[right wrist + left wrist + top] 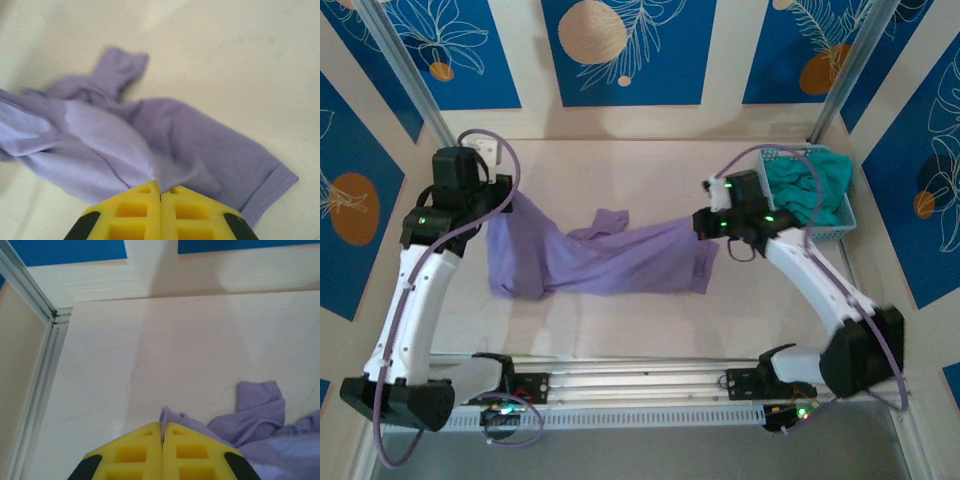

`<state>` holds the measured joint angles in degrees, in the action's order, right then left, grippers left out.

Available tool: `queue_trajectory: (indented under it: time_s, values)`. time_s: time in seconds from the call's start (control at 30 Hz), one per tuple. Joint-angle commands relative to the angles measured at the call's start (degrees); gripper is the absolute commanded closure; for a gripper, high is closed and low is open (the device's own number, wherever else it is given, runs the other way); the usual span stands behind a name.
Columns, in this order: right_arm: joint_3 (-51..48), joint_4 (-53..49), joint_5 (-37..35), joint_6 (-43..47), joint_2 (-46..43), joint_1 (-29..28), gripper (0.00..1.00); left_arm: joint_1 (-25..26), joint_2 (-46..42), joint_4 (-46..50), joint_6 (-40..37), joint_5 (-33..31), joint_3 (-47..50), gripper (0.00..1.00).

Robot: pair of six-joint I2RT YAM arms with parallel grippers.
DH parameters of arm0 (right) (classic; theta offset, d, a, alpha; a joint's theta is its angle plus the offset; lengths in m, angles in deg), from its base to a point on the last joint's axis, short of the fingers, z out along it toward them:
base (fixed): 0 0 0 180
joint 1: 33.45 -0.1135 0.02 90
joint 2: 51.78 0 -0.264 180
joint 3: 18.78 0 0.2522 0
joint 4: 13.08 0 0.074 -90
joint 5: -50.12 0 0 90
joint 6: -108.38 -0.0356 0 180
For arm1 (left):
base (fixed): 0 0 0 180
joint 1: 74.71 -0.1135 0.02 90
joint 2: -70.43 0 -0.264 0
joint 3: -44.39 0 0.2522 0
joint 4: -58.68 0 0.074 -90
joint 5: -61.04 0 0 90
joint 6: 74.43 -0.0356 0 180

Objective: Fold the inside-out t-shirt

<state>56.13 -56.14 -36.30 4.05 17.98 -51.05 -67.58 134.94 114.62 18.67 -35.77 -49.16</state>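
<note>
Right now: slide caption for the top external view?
Left gripper and right gripper pinch the rumpled lavender-purple cloth t-shirt stretched between them.

Lavender t-shirt (190, 135): cloth, soft fine knit, matt, creased; stitched hem at the sleeve edge; worktop (200, 350): pale cream, smooth, faint vein lines, slight sheen; left gripper (162, 440) and right gripper (160, 197): jaws yellow, matt, plastic-looking, moulded with square recesses; basket (847, 222): light blue plastic lattice; teal garment (810, 185) in it: matt cloth; front rail (640, 382): bare ribbed metal.
</note>
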Motion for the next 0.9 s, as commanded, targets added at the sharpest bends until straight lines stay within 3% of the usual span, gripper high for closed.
queue_trajectory:
  time_s: [0.0,0.13,0.23,0.43,0.6,0.87]
  values:
    - [-1.6,1.6,13.7,-2.8,-6.7,3.6,1.00,-2.4,-5.0,-3.5,3.8,1.8,0.3,1.00]
    - [0.9,2.5,19.6,-6.9,-13.8,9.4,1.00,-4.6,-9.9,-4.2,7.3,3.1,-0.5,1.00]
    - [5.8,0.4,19.8,-8.5,-18.3,13.2,1.00,-5.2,-14.4,-4.3,8.0,0.9,-3.7,1.00]
    - [21.0,-8.4,7.3,-5.2,-25.0,17.4,1.00,-5.1,-20.5,-3.7,3.4,-11.6,-17.0,1.00]
    - [29.4,-9.0,-2.2,-1.7,-24.8,17.6,1.00,-4.4,-12.7,0.8,-2.3,-14.8,-32.4,1.00]
    - [27.5,2.1,2.5,-4.4,-11.1,17.6,1.00,-4.5,4.2,-4.4,-2.8,-10.8,-30.2,1.00]
